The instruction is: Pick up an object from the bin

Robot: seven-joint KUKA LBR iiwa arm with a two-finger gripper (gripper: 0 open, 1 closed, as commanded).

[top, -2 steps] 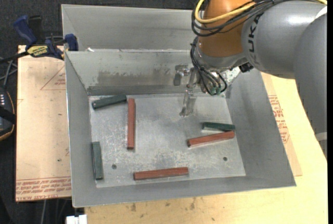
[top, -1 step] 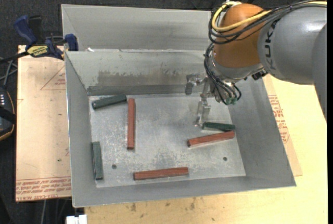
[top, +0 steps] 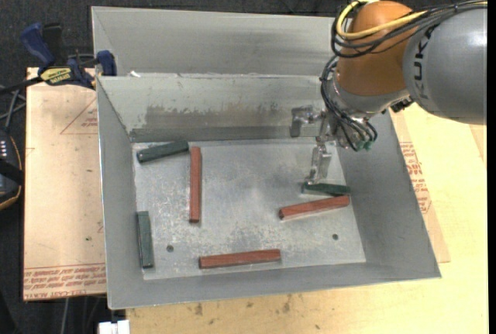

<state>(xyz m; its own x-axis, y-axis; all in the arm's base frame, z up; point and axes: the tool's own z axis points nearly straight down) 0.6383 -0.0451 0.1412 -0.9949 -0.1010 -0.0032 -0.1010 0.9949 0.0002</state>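
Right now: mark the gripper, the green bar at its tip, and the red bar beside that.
gripper (top: 317, 177), camera view, lower tip.
green bar (top: 332, 190), camera view, mid-length.
red bar (top: 314, 208), camera view, mid-length.

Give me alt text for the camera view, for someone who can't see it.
The arm's pincer hangs just over a short dark green bar at the grey bin's right side, beside a red-brown bar. Two more red-brown bars and two green ones lie to its left.

Grey bin (top: 256, 53); three red bars (top: 194, 185); three green bars (top: 144, 239)
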